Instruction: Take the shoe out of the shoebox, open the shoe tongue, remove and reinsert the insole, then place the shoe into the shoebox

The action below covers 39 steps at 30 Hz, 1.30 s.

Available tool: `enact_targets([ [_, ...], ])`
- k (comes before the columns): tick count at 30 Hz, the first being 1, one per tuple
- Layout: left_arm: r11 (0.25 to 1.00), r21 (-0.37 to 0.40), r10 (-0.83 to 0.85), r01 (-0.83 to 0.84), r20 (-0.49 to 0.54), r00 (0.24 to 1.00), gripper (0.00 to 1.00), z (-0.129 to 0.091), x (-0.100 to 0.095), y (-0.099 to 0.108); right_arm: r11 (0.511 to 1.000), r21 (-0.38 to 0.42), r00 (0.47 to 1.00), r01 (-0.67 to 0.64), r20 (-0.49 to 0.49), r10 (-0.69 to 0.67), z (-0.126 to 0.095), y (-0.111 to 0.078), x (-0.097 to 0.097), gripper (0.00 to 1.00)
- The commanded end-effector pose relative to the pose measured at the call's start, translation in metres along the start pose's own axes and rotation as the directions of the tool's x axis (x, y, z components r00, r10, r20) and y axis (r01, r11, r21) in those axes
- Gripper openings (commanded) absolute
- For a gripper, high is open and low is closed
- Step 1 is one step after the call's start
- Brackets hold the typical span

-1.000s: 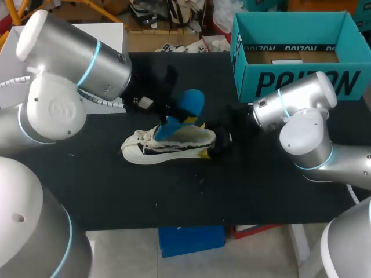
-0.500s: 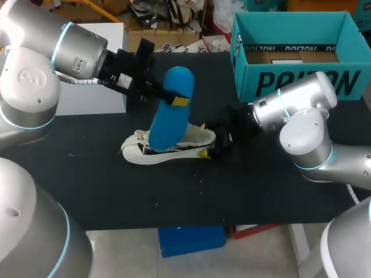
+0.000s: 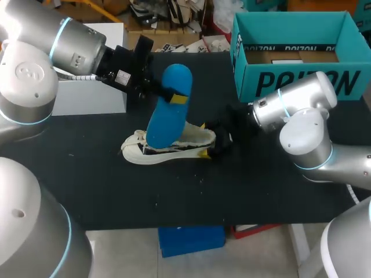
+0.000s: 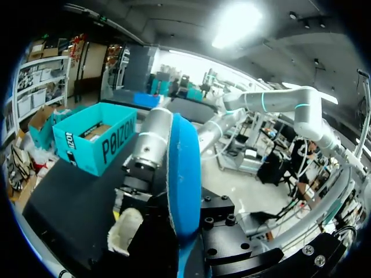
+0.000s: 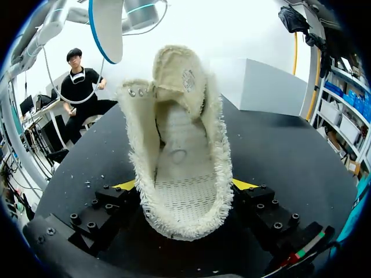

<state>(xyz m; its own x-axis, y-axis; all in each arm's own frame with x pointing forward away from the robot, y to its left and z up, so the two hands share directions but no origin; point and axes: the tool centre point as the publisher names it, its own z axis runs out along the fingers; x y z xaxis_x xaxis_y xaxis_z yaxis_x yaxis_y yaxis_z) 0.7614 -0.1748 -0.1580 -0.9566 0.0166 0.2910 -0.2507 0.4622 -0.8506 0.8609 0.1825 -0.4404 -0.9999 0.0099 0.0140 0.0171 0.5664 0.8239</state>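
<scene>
— What's the insole point(image 3: 168, 104) like?
— It's a smooth blue oblong with rounded ends. The left jaws are closed narrowly on its upper part and hold it slanted over the shoe point(image 3: 174, 145).
— And the shoe?
— Cream fabric with a frayed, fuzzy rim, lying near the middle of the black counter point(image 3: 232, 191). The right jaws stand wide, gripping its heel from both sides. The teal cardboard shoebox point(image 3: 290, 81) sits at the far right corner.

Head camera overlooks table point(image 3: 261, 191) from above, behind; right wrist camera close on shoe point(image 5: 179, 168), left on insole point(image 4: 184, 174); overhead shares both.
</scene>
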Motion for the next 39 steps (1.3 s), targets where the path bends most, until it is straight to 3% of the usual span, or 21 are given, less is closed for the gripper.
enact_targets([
  [1, 1.0, 0.0, 0.001, -0.001, 0.001, 1.0, 0.0, 0.001, 0.0, 0.0, 1.0, 0.003, 1.0, -0.001, 0.0, 0.001, 0.001, -0.002, -0.002, 0.0],
  [6, 0.978, 0.116, -0.174, 0.176, -0.024, 0.984, 0.0, -0.016, 0.002, -0.015, 1.0, 0.003, 1.0, -0.001, 0.0, 0.001, 0.001, -0.002, -0.002, 0.0],
  [15, 0.933, 0.242, -0.253, 0.267, -0.087, 0.964, 0.0, -0.036, 0.011, -0.064, 1.0, 0.003, 1.0, -0.001, 0.0, 0.001, 0.001, -0.002, -0.002, 0.0],
  [28, 0.936, 0.279, -0.186, 0.213, -0.117, 0.975, 0.0, -0.046, 0.044, -0.113, 1.0, 0.003, 1.0, -0.001, 0.0, 0.001, 0.001, -0.002, -0.002, 0.0],
  [39, 0.927, 0.326, -0.149, 0.185, -0.134, 0.98, 0.0, -0.041, 0.072, -0.135, 1.0, 0.003, 1.0, -0.001, 0.0, 0.001, 0.001, -0.002, -0.002, 0.0],
])
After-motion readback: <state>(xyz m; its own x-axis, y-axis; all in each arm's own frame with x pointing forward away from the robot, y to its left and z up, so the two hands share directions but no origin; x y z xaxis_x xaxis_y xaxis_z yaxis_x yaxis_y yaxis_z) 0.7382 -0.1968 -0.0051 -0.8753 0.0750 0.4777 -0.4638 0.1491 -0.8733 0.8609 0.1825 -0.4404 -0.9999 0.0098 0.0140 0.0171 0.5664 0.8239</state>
